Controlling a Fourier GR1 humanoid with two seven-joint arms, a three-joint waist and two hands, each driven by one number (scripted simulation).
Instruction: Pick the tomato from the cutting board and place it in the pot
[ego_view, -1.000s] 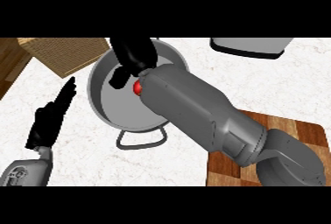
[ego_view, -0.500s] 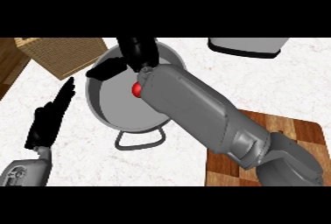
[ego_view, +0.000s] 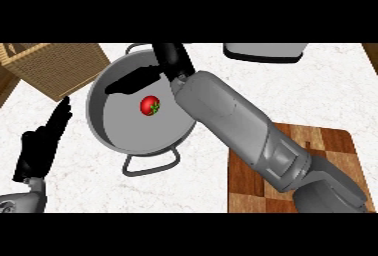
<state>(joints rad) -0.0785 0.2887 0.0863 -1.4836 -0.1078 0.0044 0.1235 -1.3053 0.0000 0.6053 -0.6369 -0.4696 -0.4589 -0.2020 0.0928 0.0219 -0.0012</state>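
Tomato (ego_view: 150, 105) lies on the grey floor of the pot (ego_view: 100, 125), near the centre, green calyx facing right, nothing touching it as far as the view shows. Right hand (ego_view: 176, 69) hangs over the pot's far side, fingers spread and fairly straight, holding nothing; one dark finger reaches left above the tomato with a visible gap between. Left hand (ego_view: 40, 145) rests open on the table (ego_view: 88, 185) left of the pot, fingers straight. Cutting board (ego_view: 325, 150) at right carries nothing visible beyond the forearm crossing it. Judgement: placement looks done. The tomato probably handles as light, smooth-skinned and slippery, soft enough to bruise; if regrasped, take it across its round flanks, clear of the calyx.
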